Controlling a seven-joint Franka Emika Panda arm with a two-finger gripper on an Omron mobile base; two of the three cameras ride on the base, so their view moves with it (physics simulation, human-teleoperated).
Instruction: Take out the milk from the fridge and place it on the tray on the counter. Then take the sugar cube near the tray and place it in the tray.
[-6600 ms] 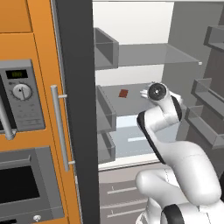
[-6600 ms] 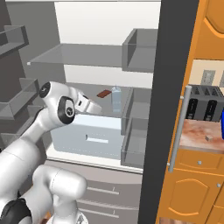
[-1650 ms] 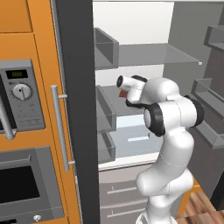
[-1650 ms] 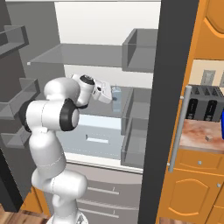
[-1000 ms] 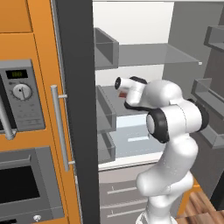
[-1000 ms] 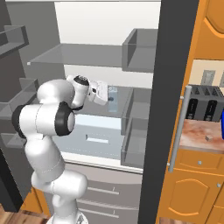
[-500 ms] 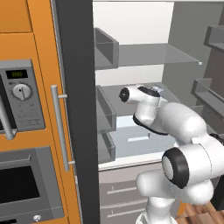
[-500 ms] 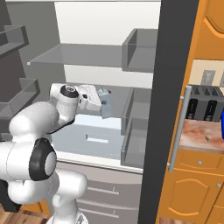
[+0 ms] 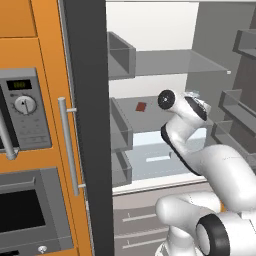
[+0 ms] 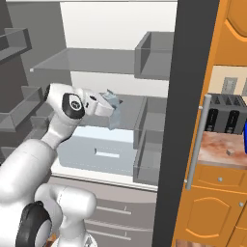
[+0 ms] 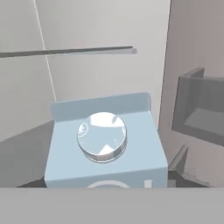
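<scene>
1. Inside the tall dark-grey-framed fridge (image 10: 190, 72), on its middle grey shelf (image 9: 150, 107), the tool (image 10: 110, 105) is right at the small pale blue gabled milk carton (image 11: 105, 144).
2. Whether its jaws clamp the carton, I cannot tell.
3. Left on that shelf lies a small reddish-brown item (image 9: 141, 106).

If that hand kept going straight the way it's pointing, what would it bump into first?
Most likely the milk: seen from the hand, the carton sits right ahead and very close, inside the fridge. Whether they already touch is unclear.
</scene>
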